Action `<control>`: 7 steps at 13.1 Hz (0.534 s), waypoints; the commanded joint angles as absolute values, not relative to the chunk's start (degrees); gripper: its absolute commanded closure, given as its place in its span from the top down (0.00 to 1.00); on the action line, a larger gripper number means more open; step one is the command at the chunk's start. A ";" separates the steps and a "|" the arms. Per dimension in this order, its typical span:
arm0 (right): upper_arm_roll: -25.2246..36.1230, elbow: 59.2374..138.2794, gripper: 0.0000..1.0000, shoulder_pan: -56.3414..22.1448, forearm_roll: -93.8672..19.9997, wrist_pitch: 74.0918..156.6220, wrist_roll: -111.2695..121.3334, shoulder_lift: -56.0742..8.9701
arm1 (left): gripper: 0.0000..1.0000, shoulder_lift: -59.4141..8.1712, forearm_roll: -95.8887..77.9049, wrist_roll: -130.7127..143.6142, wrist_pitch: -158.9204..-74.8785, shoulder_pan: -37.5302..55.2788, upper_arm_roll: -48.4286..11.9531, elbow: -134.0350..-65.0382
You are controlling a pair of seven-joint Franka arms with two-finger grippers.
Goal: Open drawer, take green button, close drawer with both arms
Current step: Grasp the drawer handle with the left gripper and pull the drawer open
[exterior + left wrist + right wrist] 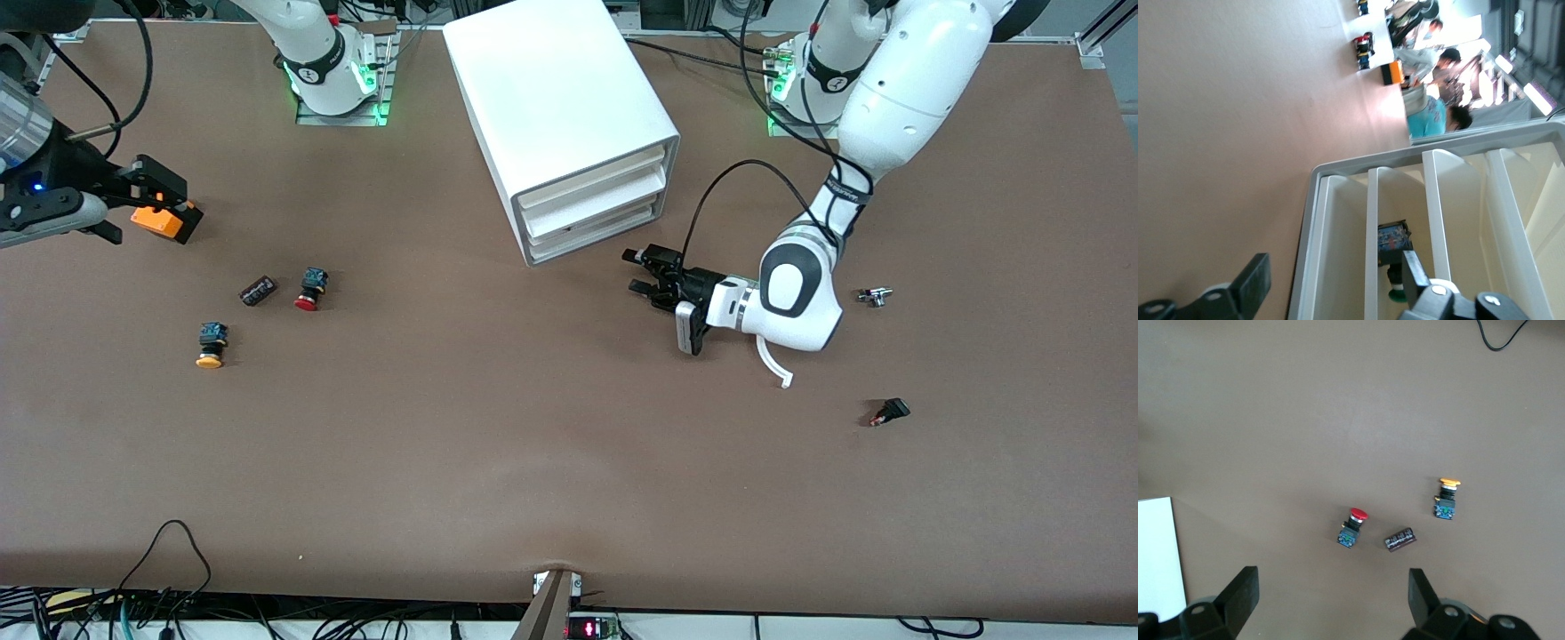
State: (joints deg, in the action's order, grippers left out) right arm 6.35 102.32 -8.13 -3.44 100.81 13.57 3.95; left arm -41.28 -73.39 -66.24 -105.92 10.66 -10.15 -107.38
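Note:
The white cabinet stands at the table's middle, near the arms' bases. Its three drawers look pushed in, and the bottom drawer is the lowest of them. In the left wrist view the drawer shows from the front. The green-capped button lies inside, seen over the drawer's front lip. My left gripper is open and empty, low over the table just in front of the drawers; it also shows in the left wrist view. My right gripper is open and empty above the table at the right arm's end, and it shows in the right wrist view.
A red-capped button, an orange-capped button and a small dark block lie on the table below my right gripper. A small metal part and a small black part lie toward the left arm's end.

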 commanded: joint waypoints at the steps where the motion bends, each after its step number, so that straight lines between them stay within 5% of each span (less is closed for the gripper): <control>1: 5.27 102.13 0.99 -7.56 -3.69 101.07 12.31 4.04 | 0.69 -39.99 -76.82 -68.11 -105.74 11.78 -10.63 -111.34; 7: 0.89 101.95 0.99 -7.47 -3.87 102.30 -1.21 1.58 | 0.55 -39.99 -79.36 -69.78 -105.65 12.04 -12.66 -114.16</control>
State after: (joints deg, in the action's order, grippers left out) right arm 2.49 102.32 -8.13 -3.49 101.44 2.22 2.43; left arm -41.39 -76.53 -67.60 -105.78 11.94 -12.17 -111.79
